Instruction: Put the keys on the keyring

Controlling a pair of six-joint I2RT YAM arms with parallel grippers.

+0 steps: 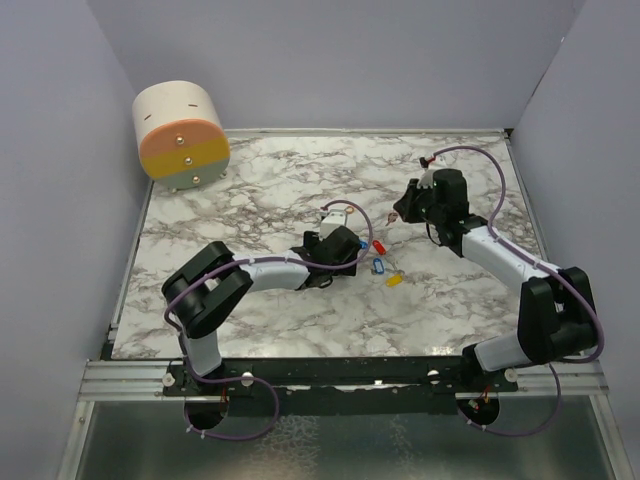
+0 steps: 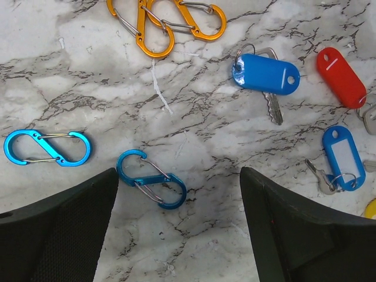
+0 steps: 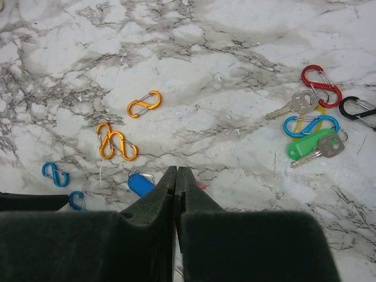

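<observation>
Left end effector (image 2: 177, 173): we see its fingers (image 2: 59, 235) spread wide with nothing between them, low over the surface (image 2: 205, 135)
Right end effector (image 3: 176, 179): fingers pressed together, and we see nothing held; it hangs above the surface, apart from the left one
Blue key (image 2: 265, 73): solid blue tag on a small ring with a silver key under it, lying flat ahead of the left end effector's right finger
Red tag (image 2: 341, 76): just right of the blue key, not touching it
Window tag (image 2: 343, 158): blue frame with a pale window and a small key on its ring, below the red tag
Green key (image 3: 311, 145): green tag with a silver key across it, at the right of our right wrist view
Bare key (image 3: 299, 103): silver, beside a red clip (image 3: 321, 86)
Orange clips (image 2: 142, 26): overlapping pair at the far edge of the left wrist view
Near clip (image 2: 151, 182): blue, by the gap between the left fingers
Left clip (image 2: 48, 147): blue, lying apart to the near clip's left
</observation>
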